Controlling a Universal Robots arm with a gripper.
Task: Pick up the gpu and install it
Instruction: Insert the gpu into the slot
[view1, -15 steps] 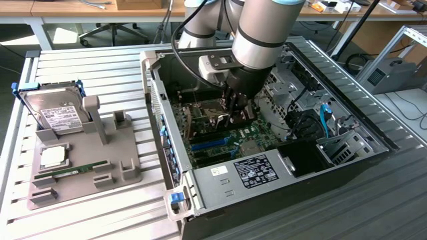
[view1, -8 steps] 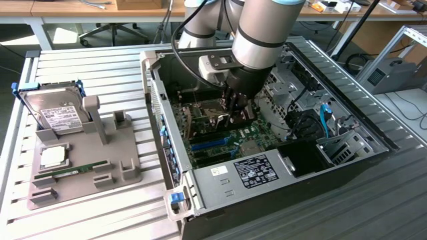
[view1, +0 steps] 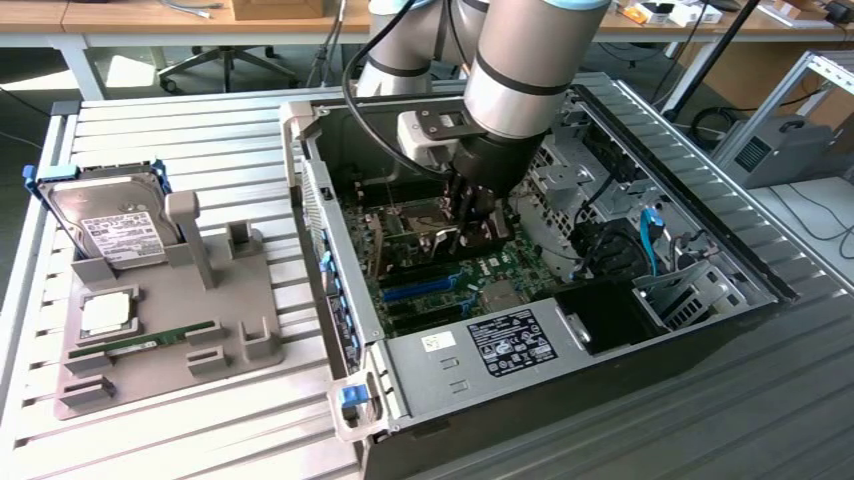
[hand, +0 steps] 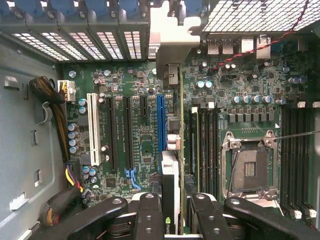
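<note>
Right now my gripper (view1: 470, 222) is down inside the open computer case (view1: 315, 200). Its two fingers (hand: 150, 215) are about half closed and clamped on the gpu (hand: 170, 170), one finger on each flat face. The gpu stands on its edge between them and runs straight out ahead of my fingertips. Its grey metal bracket (hand: 167, 50) is at the far end, up against the slotted rear wall of the case. Directly under my hand is the green circuit board (hand: 142, 145). The gpu's lower edge is just beside the one blue slot (hand: 161, 120), and I cannot tell whether it touches any slot. On the same side of my hand as the blue slot I count two long black slots (hand: 127, 132) and one white slot (hand: 92, 130). On the other side of my hand is one bare processor socket (hand: 250, 170). The case lies on its side on a table (view1: 174, 130) of grey metal slats. Well away from my hand, toward the exterior view's left, one grey holder (view1: 147, 375) sits on the table. It carries one hard drive (view1: 114, 230), one square silver chip (view1: 107, 313) and one green memory stick (view1: 140, 343). Beyond the table the room has wooden desks (view1: 120, 20) and one office chair (view1: 227, 55).
</note>
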